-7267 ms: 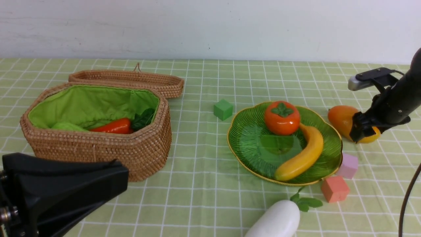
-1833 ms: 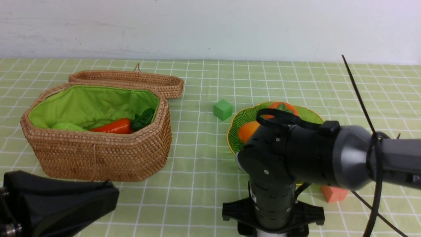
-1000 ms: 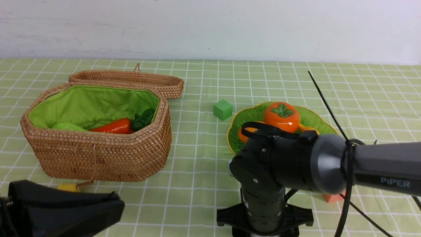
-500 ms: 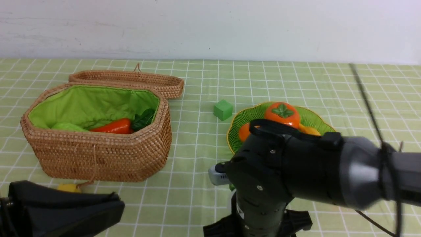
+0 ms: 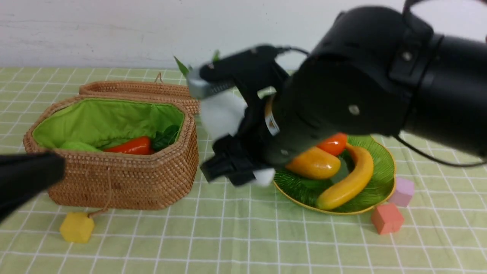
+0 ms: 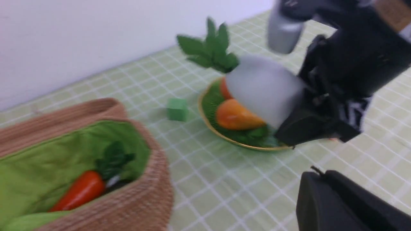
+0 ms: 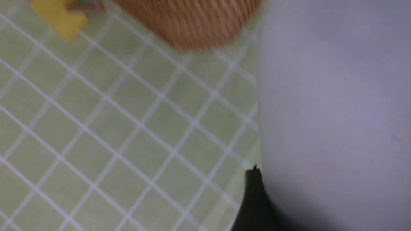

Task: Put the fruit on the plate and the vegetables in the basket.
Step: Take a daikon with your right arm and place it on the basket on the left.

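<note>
My right gripper [image 5: 232, 129] is shut on the white radish [image 5: 220, 112] and holds it in the air between the basket [image 5: 125, 179] and the plate [image 5: 382, 179]. The radish's green leaves [image 5: 182, 66] point up and to the left. In the right wrist view the radish [image 7: 334, 96] fills the right side of the frame beside one black finger [image 7: 253, 199]. On the plate lie the mango [image 5: 314, 163], banana [image 5: 350, 179] and persimmon [image 5: 335, 144]. The basket holds a red-orange vegetable [image 5: 129, 145] and a green gourd [image 5: 78, 146]. My left gripper [image 6: 316, 175] is shut and empty, high at the front left.
The basket's lid [image 5: 140, 91] lies open behind it. A yellow cube [image 5: 77, 227] sits on a cord in front of the basket. A pink cube [image 5: 402, 191] and a red cube [image 5: 387, 218] lie by the plate's near right edge. A green cube [image 6: 177, 109] is left of the plate.
My right arm has swung up from the table's front edge, carrying the radish up and left towards the basket. The left arm has shifted left and shows less.
</note>
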You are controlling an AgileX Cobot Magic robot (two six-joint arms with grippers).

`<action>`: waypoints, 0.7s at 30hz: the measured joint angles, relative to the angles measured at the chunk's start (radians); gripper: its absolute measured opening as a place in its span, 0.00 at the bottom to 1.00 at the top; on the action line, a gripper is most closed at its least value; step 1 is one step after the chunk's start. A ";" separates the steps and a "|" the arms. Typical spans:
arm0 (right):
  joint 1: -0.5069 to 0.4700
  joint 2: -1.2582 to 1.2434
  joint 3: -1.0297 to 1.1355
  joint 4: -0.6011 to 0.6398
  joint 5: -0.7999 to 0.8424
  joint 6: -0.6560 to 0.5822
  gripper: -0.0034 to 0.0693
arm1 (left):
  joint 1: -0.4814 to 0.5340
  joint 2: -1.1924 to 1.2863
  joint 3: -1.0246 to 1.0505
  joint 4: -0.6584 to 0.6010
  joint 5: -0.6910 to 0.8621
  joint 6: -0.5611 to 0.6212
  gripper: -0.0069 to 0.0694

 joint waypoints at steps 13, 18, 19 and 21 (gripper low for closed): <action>-0.047 0.450 -0.581 0.257 -0.303 -0.625 0.71 | 0.000 -0.078 -0.008 0.365 0.155 -0.338 0.08; -0.047 0.591 -0.656 0.243 -0.396 -0.658 0.71 | 0.000 -0.078 -0.008 0.365 0.158 -0.342 0.08; -0.047 0.610 -0.660 0.234 -0.412 -0.660 0.71 | 0.000 -0.078 -0.008 0.365 0.158 -0.342 0.08; -0.047 0.632 -0.661 0.218 -0.433 -0.663 0.71 | 0.000 -0.078 -0.008 0.365 0.159 -0.342 0.08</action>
